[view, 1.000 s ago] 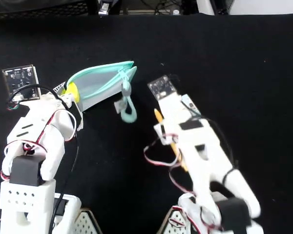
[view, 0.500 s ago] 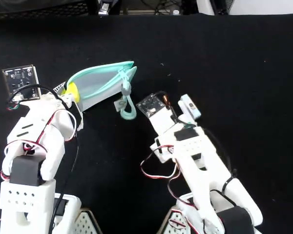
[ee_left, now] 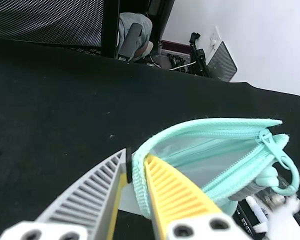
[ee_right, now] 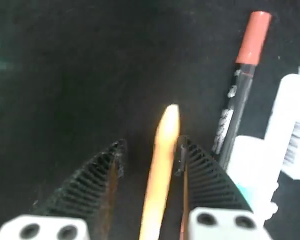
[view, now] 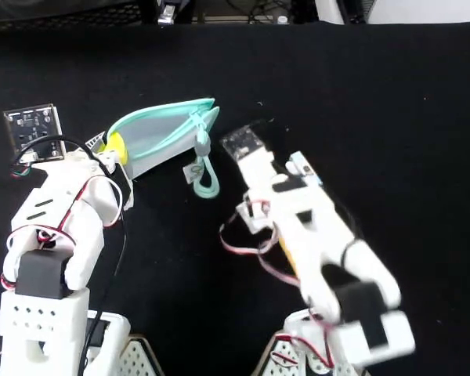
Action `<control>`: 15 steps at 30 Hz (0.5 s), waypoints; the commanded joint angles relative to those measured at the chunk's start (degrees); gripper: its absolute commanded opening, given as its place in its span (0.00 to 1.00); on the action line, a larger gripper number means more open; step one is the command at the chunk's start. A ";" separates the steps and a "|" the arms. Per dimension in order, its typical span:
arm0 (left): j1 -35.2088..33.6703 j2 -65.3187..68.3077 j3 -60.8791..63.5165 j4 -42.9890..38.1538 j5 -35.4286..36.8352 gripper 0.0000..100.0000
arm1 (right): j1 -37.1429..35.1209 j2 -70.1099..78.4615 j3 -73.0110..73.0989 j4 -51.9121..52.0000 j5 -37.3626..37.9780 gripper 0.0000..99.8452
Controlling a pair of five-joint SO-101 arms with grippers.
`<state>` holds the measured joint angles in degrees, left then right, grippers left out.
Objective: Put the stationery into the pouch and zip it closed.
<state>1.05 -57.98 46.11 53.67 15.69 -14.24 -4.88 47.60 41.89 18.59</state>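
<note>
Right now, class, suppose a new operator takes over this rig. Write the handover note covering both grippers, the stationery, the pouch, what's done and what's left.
Left gripper: shut on the pouch rim, holding its mouth open.
Right gripper: open, straddling the orange pencil on the table.
Red-capped pen and white item lie beside it.
Done: pouch unzipped. Left: load all three, zip closed.

A black cloth-covered worktop (view: 392, 94) spans the scene. Beyond its far edge are a dark mesh panel (ee_left: 45, 20), a white wall (ee_left: 270, 35), a grey perforated panel (ee_left: 221, 61) near that wall, and tangled cables (ee_left: 177, 59).
</note>
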 commanded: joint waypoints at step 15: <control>-0.48 1.32 8.22 0.53 0.44 0.03 | 0.88 8.13 -11.21 5.98 -0.44 0.01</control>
<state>1.05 -57.98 46.11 53.67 15.69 -13.19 3.82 37.76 47.52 18.59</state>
